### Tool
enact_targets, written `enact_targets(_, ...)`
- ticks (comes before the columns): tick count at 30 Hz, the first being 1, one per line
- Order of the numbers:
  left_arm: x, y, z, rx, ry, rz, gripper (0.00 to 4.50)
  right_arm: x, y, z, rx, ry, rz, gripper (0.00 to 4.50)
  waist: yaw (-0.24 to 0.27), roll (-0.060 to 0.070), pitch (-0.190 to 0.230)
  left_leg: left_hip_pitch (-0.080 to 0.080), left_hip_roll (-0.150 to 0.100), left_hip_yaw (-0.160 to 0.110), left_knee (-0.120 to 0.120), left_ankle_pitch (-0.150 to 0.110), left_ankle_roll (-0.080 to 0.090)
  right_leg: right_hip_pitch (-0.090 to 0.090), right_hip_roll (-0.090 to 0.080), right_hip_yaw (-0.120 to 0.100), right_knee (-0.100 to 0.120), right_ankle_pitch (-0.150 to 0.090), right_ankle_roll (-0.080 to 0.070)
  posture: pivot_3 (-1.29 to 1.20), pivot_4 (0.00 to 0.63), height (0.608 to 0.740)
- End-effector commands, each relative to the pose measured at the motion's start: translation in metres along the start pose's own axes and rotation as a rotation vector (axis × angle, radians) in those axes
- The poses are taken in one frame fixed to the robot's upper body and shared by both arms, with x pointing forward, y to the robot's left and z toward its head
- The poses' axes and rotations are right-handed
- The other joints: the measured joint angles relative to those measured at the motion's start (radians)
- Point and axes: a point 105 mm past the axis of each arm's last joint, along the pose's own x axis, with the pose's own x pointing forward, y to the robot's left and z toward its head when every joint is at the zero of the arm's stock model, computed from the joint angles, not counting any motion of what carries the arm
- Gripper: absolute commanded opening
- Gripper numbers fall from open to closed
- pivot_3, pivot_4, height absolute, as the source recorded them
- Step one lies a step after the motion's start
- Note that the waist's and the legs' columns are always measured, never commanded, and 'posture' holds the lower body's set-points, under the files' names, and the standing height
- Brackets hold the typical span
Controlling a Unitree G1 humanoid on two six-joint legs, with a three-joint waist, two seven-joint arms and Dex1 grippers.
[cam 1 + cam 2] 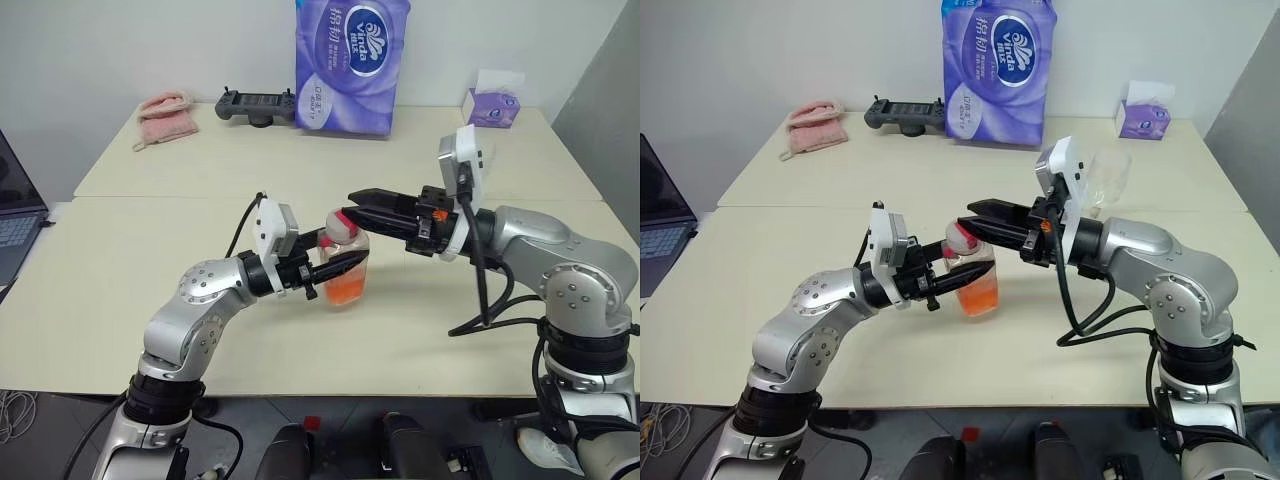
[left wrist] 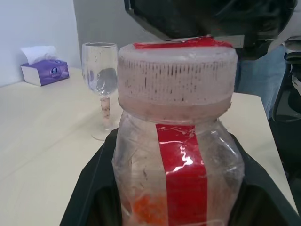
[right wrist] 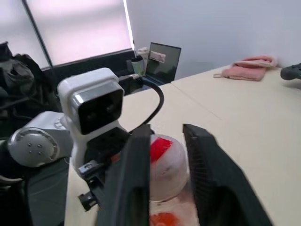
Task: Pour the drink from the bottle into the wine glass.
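From the head, the bottle [image 1: 346, 268] stands upright above the pale worktop [image 1: 150, 240], near the front middle; the left gripper [image 1: 335, 268] has its jaws pinching the clear body, orange-red drink [image 1: 345, 290] pooled in the lower part. The right gripper [image 1: 350, 205] reaches in level from the other side, jaws straddling the pink-red cap [image 1: 343, 224]. The wine glass [image 1: 1108, 180] stands behind the right arm, well apart from the bottle.

Off the left wrist, the cap is ribbed and whitish-pink with a red strip running down the neck; the glass looks clear, its bowl dry.

Off the right wrist, two black fingers [image 3: 134, 179] sit either side of the cap, a slight gap showing
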Motion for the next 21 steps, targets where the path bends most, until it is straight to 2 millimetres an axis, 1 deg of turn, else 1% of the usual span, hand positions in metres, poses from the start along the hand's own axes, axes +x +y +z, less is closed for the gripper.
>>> enact_targets(1, 0.003, -0.002, 0.014, 0.062, -0.046, -0.023, 1.9, -0.006, 0.011, 0.005, -0.048, 0.025, 0.052, 2.6, 0.0, 0.0, 0.0, 0.0, 0.0, 0.0, 0.0, 0.0, 0.0, 0.0, 0.0, 0.0, 0.0, 0.0, 0.0, 0.0, 0.15, 0.74)
enact_targets(4, 0.004, -0.003, 0.014, 0.064, -0.045, -0.034, 1.9, -0.006, 0.006, -0.004, -0.095, 0.09, 0.03, 3.59, 0.0, 0.0, 0.0, 0.0, 0.0, 0.0, 0.0, 0.0, 0.0, 0.0, 0.0, 0.0, 0.0, 0.0, 0.0, 0.0, 0.15, 0.74)
enact_targets(9, 0.006, -0.008, 0.015, 0.068, -0.047, -0.059, 1.9, -0.003, 0.0, -0.008, -0.105, 0.109, 0.032, 3.63, -0.001, 0.0, 0.0, 0.0, 0.0, 0.0, 0.0, 0.0, 0.0, -0.001, 0.0, 0.0, 0.001, 0.0, 0.0, 0.0, 0.15, 0.74)
enact_targets(21, 0.008, -0.012, 0.015, 0.071, -0.048, -0.07, 1.9, 0.001, -0.007, -0.007, -0.081, 0.076, 0.051, 3.63, 0.0, 0.0, 0.0, -0.001, 0.0, 0.0, 0.0, 0.0, 0.0, -0.001, 0.0, 0.0, 0.001, 0.0, 0.0, 0.0, 0.15, 0.74)
